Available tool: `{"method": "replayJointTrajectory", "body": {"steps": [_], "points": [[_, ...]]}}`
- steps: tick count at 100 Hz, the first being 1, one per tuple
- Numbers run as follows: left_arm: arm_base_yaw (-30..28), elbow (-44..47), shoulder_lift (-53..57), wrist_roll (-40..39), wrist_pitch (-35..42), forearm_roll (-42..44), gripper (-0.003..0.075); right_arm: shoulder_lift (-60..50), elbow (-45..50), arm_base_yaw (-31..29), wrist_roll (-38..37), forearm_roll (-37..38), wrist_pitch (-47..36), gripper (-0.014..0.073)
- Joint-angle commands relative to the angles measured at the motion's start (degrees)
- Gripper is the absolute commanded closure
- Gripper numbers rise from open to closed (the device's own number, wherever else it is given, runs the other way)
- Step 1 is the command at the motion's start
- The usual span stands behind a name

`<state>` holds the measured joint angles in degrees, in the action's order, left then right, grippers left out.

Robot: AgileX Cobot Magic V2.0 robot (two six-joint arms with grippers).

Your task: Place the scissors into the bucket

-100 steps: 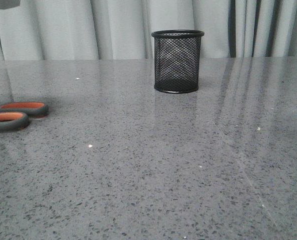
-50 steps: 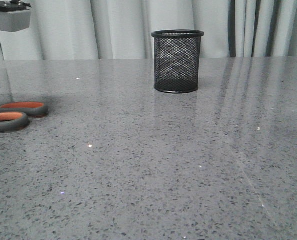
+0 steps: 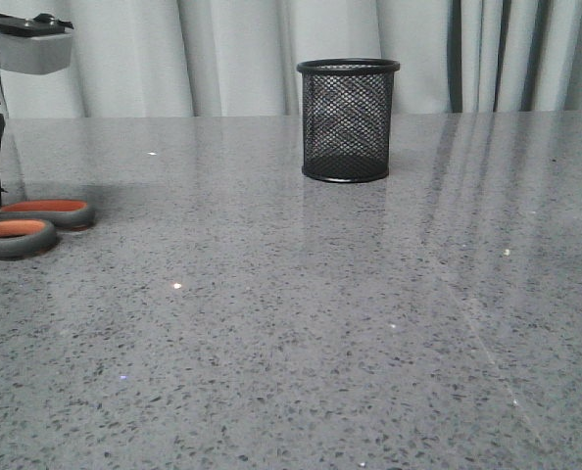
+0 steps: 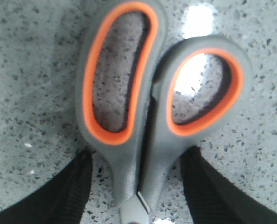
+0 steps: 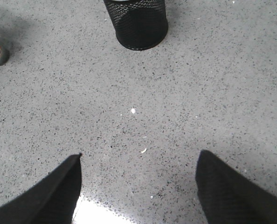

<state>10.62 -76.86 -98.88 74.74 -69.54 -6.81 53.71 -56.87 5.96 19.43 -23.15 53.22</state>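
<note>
Our left gripper point(image 4: 137, 186) hangs low over the scissors point(image 4: 148, 102) at the left edge of the desk point(image 3: 291, 323), fingers point(image 4: 50, 196) spread wide, one on each side of the handle neck, not touching it as far as we can see. The blades are cut off from view. Our right gripper point(image 5: 138, 186) hovers spread apart over bare desk, holding nothing. The bucket point(image 3: 348, 119) stands upright near the far edge, well apart from the scissors.
</note>
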Motion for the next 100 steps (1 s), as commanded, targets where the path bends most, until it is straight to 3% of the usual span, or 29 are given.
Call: {"method": "replayJointTrajectory", "body": {"steps": [1, 30, 42, 63, 100], "points": [[0.4, -1.3, 1.2, 0.1, -1.6, -2.3, 0.0318, -0.2, -2.0, 0.1, 0.6, -1.3, -3.4, 0.0127], [0.4, -1.3, 1.2, 0.6, -1.7, -2.5, 0.0356, -0.2, -2.0, 0.1, 0.6, -1.3, -3.4, 0.0127], [0.4, -1.3, 1.2, 1.1, -1.8, -2.5, 0.0471, -0.2, -2.0, 0.1, 0.6, -1.3, -3.4, 0.0127], [0.4, -1.3, 1.2, 1.1, -2.2, -2.5, 0.0736, -0.2, -2.0, 0.1, 0.6, -1.3, -3.4, 0.0127], [0.4, -2.0, 2.4, 1.1, -3.3, -2.5, 0.0739, -0.2, -2.0, 0.1, 0.6, -1.3, -3.4, 0.0127]]}}
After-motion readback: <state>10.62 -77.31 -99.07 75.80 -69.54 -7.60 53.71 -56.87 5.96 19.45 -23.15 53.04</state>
